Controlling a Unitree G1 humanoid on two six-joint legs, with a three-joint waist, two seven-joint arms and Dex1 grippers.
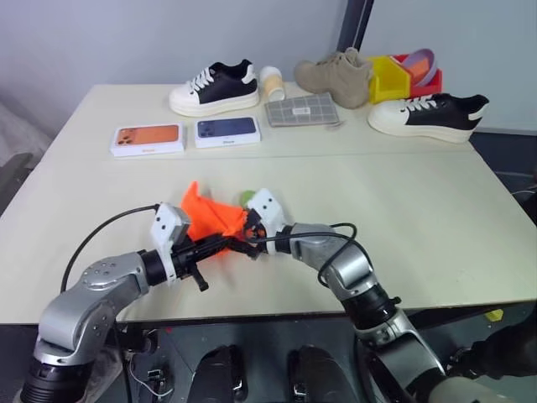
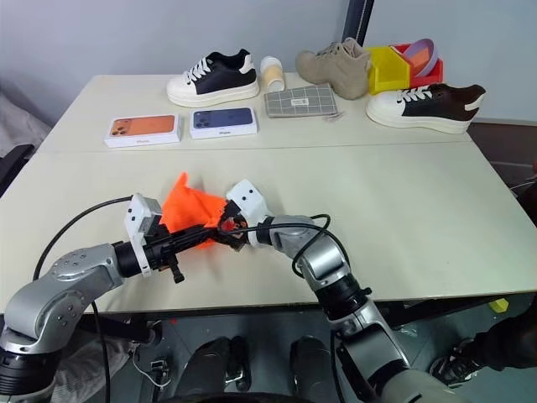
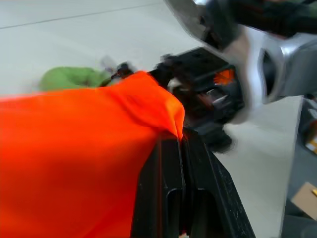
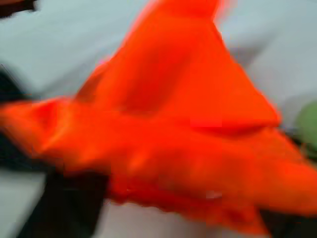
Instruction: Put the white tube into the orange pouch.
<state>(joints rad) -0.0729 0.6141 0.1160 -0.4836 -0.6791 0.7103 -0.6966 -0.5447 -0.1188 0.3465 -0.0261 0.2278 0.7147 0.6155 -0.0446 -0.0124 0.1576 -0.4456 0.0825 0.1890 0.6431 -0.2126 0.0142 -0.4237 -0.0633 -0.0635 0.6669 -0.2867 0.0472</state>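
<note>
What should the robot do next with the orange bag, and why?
Probably ease the right gripper back from the orange pouch while the left gripper, shut on the pouch's edge, holds it. The right one sits at the pouch's mouth, and no white tube shows outside, so it may already be dropped in.

A robot test room, set up like a lab bench.

Two plain pale tables stand pushed together before a bare grey wall, laid out with unrelated props: sneakers, boxed phones, coloured plastic bins, while loose cables lie on the floor.
</note>
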